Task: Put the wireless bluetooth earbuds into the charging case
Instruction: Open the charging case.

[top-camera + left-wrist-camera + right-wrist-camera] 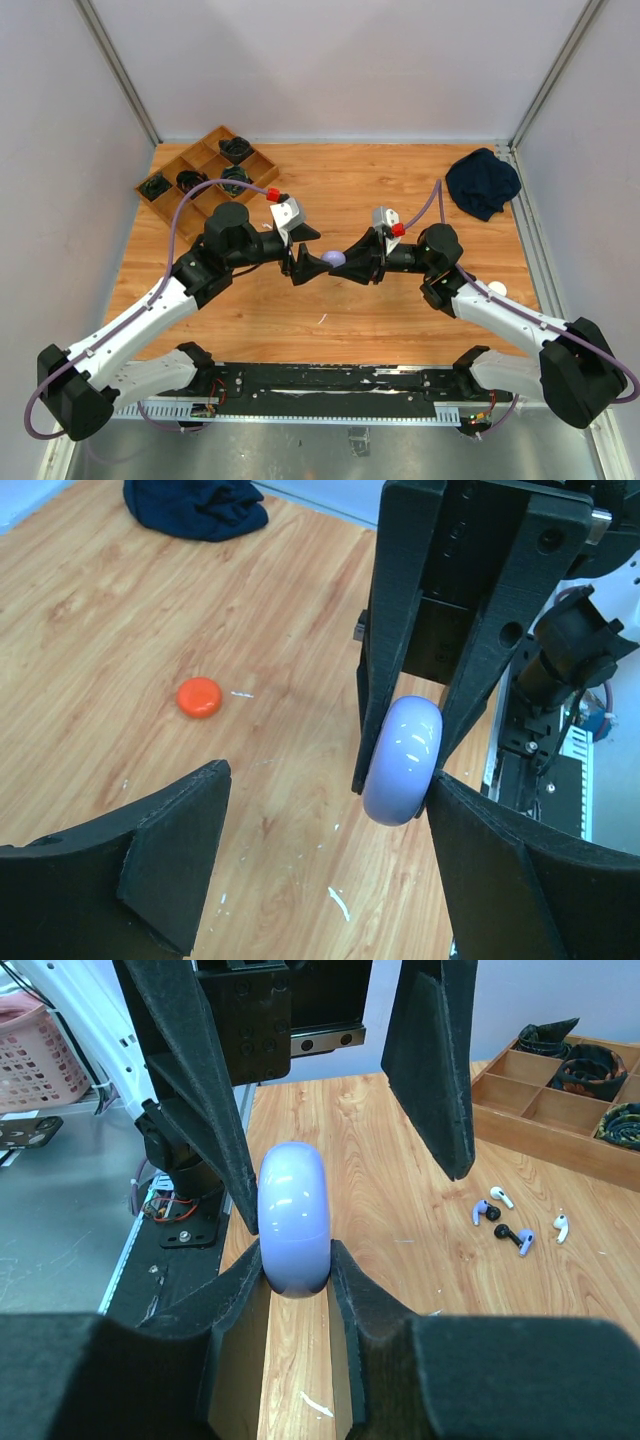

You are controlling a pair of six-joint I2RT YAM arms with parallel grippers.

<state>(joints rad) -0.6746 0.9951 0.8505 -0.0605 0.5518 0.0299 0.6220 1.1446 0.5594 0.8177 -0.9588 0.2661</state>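
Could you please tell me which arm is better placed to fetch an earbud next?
Left. The left pincer is open and empty, whereas the right pincer is clamped on the lavender case; the earbuds lie near the wooden tray, on that side.

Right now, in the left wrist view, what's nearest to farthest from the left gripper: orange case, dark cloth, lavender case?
1. Lavender case: inside the open left gripper, right of centre.
2. Orange case: on the table, farther left.
3. Dark cloth: farthest, at the top edge.
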